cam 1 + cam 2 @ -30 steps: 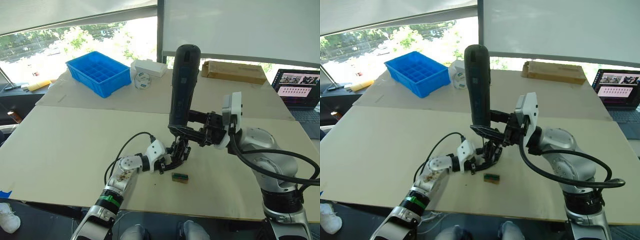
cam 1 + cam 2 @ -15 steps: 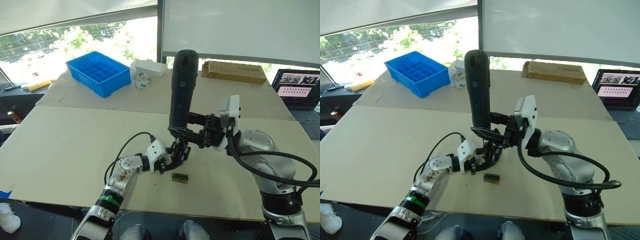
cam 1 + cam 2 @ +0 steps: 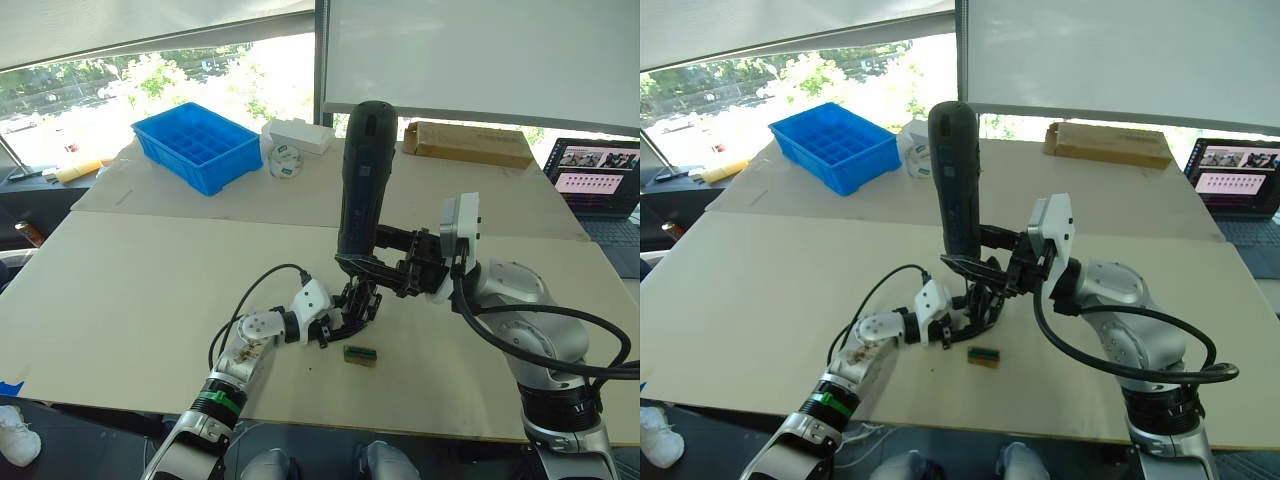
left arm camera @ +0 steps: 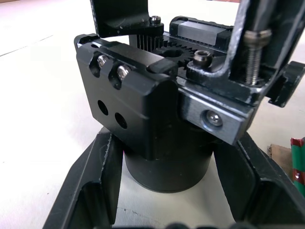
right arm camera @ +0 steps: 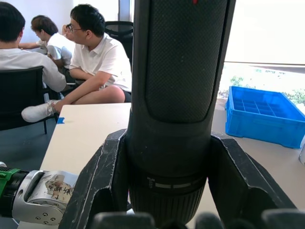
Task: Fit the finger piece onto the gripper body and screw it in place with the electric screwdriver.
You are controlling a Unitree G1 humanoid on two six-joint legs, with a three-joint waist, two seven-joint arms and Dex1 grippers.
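Setting: a pale tabletop point(image 3: 130, 290) seen from the robot's head, with both arms meeting near the middle of its front half.

Left gripper point(image 3: 345, 318): lying low over the table, its two black fingers point(image 4: 90, 191) closed against either side of the gripper body.

Gripper body point(image 4: 143, 105): a black blocky part resting on the table, held at its round base. The left wrist view shows two screw heads on its top face, two empty holes below them, and a toothed rack behind.

Right gripper point(image 3: 385, 268): reaching in from the robot's right, fingers point(image 5: 102, 176) pinching the lower barrel of the electric screwdriver from both sides.

Electric screwdriver point(image 3: 361, 175): a thick black cylinder standing nearly upright, leaning slightly, rounded end up, directly above the gripper body. Its metal bit point(image 4: 252, 55) comes down beside the body's upper edge; whether it touches a screw cannot be told.

Finger piece: possibly the black piece at the top of the body; the views are too crowded to pick it out with confidence.

Small green-brown block point(image 3: 360, 354): on the table just in front of the left gripper, apart from it.

Far table: a blue compartment tray point(image 3: 197, 146), a white box point(image 3: 301, 135), and a long cardboard box point(image 3: 467, 143).

Right edge: an open laptop point(image 3: 598, 170).

Right wrist view: people seated point(image 5: 97, 62) beyond the table.
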